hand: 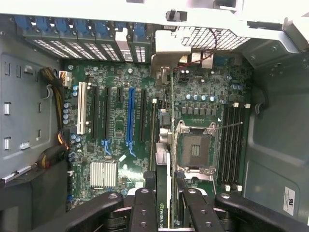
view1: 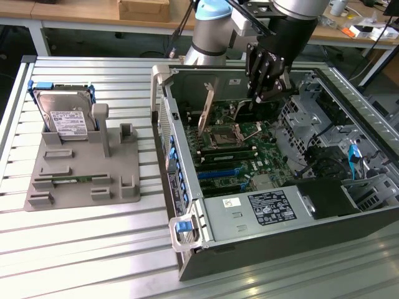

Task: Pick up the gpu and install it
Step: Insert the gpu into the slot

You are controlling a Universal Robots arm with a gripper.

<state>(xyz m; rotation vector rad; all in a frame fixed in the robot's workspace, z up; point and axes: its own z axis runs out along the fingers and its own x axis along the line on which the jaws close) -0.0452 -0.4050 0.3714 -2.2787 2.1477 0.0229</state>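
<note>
green card clamped over the open case

black gripper (view1: 265,87) hung inside the open computer case (view1: 249,249), its fingers (hand: 145,208) closed on the upper edge of the gpu (hand: 163,159), which stood on edge between them. in the wrist view the green board ran away from the fingers, across the motherboard (hand: 120,145), toward the slotted rear wall of the case, where its silver bracket end sat near the vent grille (hand: 207,38). the card lay between the long blue expansion slot (hand: 130,116) and the cpu socket (hand: 195,150), just beside the socket's metal frame. whether its lower edge touched the board could not be told.

in the exterior view the gpu (view1: 207,106) showed as a thin tilted strip at the far side of the case, above the socket. well apart, at the exterior view's left, a grey fixture tray (view1: 81,187) rested on the slatted aluminium table (view1: 75,249), with a silver hard drive (view1: 65,115) standing upright in its far corner and a thin green memory stick (view1: 68,179) lying flat near its middle
</note>
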